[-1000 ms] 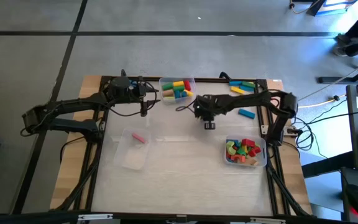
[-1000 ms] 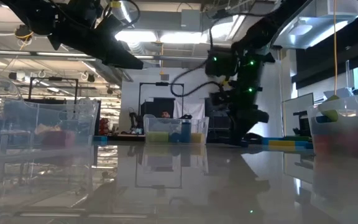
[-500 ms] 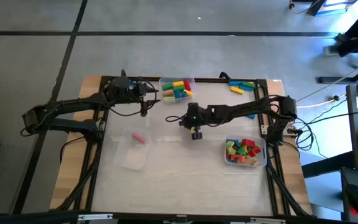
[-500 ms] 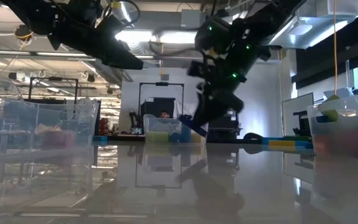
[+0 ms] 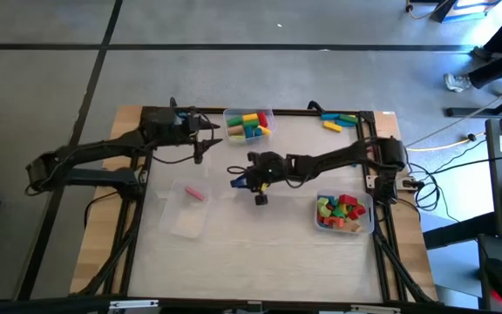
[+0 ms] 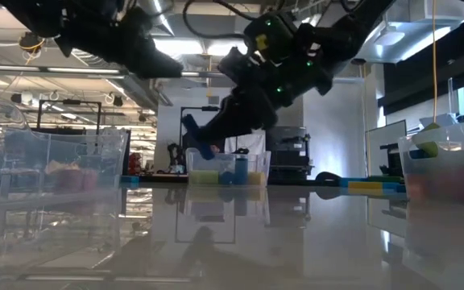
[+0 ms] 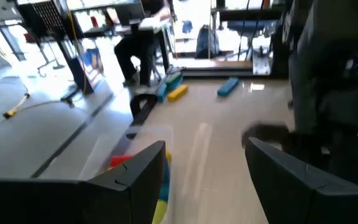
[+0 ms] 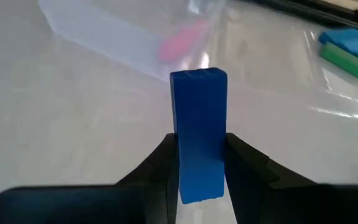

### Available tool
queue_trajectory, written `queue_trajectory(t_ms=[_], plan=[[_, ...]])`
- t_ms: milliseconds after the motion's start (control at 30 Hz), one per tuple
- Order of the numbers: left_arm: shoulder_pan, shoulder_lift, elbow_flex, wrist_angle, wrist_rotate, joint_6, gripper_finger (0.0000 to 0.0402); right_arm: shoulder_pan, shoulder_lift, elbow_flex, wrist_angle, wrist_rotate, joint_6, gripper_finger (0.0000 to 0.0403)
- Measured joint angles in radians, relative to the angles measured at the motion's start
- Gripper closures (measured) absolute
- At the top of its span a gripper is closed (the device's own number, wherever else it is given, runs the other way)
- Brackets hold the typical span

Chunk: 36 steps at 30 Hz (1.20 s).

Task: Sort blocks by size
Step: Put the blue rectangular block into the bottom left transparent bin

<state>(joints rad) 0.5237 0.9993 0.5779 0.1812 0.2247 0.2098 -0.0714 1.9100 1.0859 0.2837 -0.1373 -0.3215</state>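
Note:
My right gripper (image 5: 247, 180) is over the middle of the table, shut on a blue bar block (image 8: 197, 118), which also shows in the low view (image 6: 195, 138). Ahead of it, a clear bin (image 5: 187, 209) at the near left holds a pink block (image 5: 195, 193). A clear bin (image 5: 248, 112) at the far edge holds several coloured blocks. A clear bin (image 5: 366, 228) at the near right holds a heap of blocks. My left gripper (image 7: 207, 163) is open and empty, in the air just left of the far bin. My right gripper pinches the blue bar's two long sides (image 8: 199, 171) between its two fingers, around the middle of its length. The bar lies across the fingers at their tips and sticks out on both sides of them. The fingers slant down from the table's right. The bar is clear of the table.
Loose blue, yellow and green bars (image 5: 338, 121) lie at the table's far right corner. My right arm (image 5: 338, 160) stretches across the table's middle. Bare tabletop lies between the near-left and near-right bins.
My right gripper has gone toward the table's left edge and a little toward the near edge, carrying the blue bar clear of the table toward the near-left bin. It has tipped, so the fingers now slant down to the left.

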Motion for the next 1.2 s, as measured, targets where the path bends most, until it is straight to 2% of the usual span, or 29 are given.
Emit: queue_trajectory(t_ms=[233,467,567,767,1033,1200], plan=[[0.001,-0.148,0.001,-0.099,0.0,-0.03,0.0183,0.0,0.061,0.019,0.224,-0.046,0.167,0.0304],[-0.014,-0.273,0.0,-0.124,0.0,-0.069,0.0183,0.0,0.178,0.189,0.236,-0.096,0.261,0.0304],[-0.025,-0.29,0.0,-0.122,0.0,-0.067,0.0183,0.0,0.231,0.269,0.235,-0.149,0.266,0.0304],[-0.034,-0.282,0.0,-0.121,0.0,-0.041,0.0183,0.006,0.296,0.395,0.238,-0.172,0.259,0.0304],[-0.032,-0.284,0.0,-0.117,-0.001,-0.043,0.0183,0.005,0.377,0.5,0.204,-0.292,0.269,0.0302],[-0.032,-0.283,0.0,-0.121,-0.001,-0.047,0.0183,0.0,0.38,0.505,0.187,-0.302,0.315,0.0263]])
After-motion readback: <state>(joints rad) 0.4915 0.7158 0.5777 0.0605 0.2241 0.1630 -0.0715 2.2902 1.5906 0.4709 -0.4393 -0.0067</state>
